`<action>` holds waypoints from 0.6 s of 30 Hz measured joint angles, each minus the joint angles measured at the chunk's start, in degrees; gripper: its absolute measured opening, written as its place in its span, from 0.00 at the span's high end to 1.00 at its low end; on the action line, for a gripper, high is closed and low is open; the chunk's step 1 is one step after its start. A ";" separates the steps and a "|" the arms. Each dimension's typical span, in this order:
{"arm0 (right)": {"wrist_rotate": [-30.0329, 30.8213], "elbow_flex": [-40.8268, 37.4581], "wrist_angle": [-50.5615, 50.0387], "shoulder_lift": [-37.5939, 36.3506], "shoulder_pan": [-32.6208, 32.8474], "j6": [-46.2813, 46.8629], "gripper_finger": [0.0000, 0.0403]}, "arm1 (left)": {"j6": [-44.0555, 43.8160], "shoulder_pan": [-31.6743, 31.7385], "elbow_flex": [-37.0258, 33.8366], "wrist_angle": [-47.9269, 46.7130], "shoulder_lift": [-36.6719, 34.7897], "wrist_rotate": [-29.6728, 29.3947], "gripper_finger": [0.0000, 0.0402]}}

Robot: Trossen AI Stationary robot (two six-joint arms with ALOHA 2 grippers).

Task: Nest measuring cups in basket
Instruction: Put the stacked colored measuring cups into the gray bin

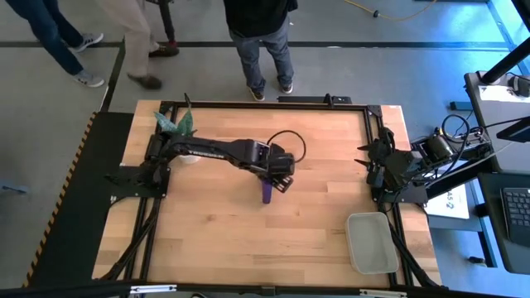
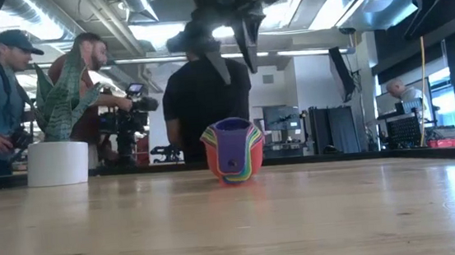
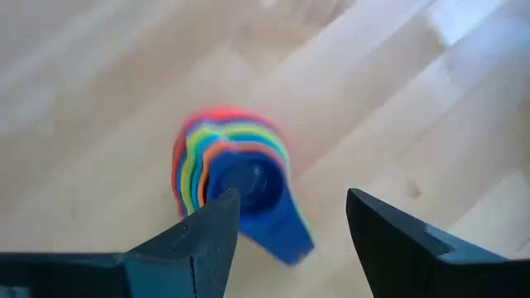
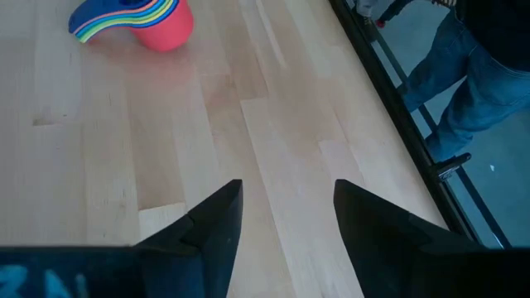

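Cups (image 3: 236,178) sit stacked below my spread left hand (image 3: 290,219); a crooked pinch could topple them on the counter (image 1: 215,223).

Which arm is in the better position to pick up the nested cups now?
Left. The left gripper hangs open directly above the nested cups, while the right gripper waits at the table's right edge.

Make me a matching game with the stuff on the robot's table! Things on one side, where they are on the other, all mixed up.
Things:
1. stack of measuring cups
2. basket
3. plant pot
4. left gripper

Places:
A. at the table's far left corner
B. on the wood in the middle of the table
C. open, just above the cups
D. at the table's near right corner

Pairs: 1-B, 2-D, 3-A, 4-C
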 joint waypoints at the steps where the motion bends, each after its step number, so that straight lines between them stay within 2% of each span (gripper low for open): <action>1: 0.00 0.00 -0.02 0.00 -0.01 0.00 0.52 | 1.17 -0.04 0.56 0.20 0.00 -0.70 0.46; 4: 0.04 0.00 -0.02 0.00 -0.01 0.02 0.52 | 2.15 -0.08 0.75 -1.12 -0.02 -0.79 0.48; 7: 0.09 0.00 -0.02 0.00 -0.01 0.04 0.52 | 2.21 -0.12 0.69 -5.75 0.04 -0.87 0.54; 10: 0.11 0.00 -0.02 0.00 -0.01 0.05 0.52 | 2.19 -0.10 0.65 -9.40 0.04 -2.28 0.67; 15: 0.17 0.00 -0.02 0.00 -0.01 0.08 0.52 | 3.03 -0.41 0.64 -8.05 0.06 -3.77 0.95; 18: 0.17 0.00 -0.02 0.00 -0.01 0.11 0.52 | 3.71 -0.46 0.64 -7.34 0.86 -3.74 0.98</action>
